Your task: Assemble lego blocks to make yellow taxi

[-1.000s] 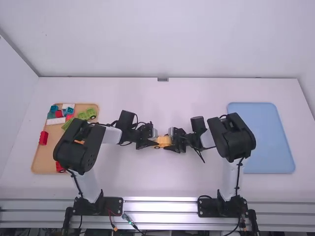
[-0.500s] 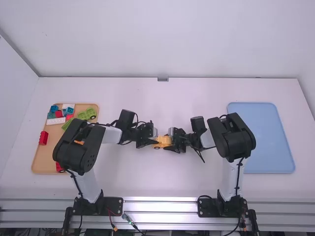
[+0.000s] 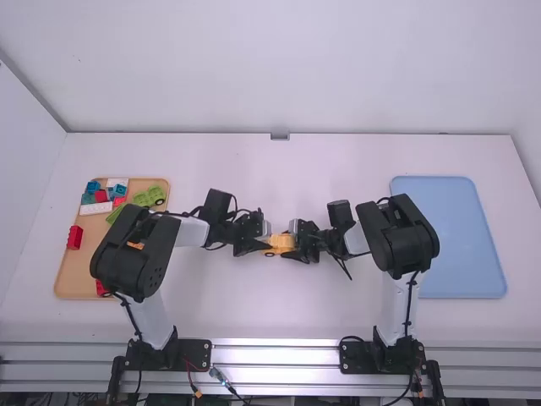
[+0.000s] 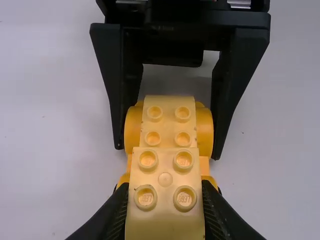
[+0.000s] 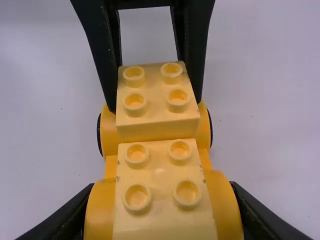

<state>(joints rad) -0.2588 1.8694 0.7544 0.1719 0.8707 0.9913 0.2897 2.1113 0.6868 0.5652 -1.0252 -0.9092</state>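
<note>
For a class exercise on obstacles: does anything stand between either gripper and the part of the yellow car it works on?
Nothing visible does: the left gripper touches both sides of the raised pale block, the right gripper both sides of the yellow base.

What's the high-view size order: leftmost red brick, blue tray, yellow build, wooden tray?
1. Blue tray, wooden tray: too alike to rank, both partly covered
2. Yellow build, partly hidden
3. Leftmost red brick
</note>
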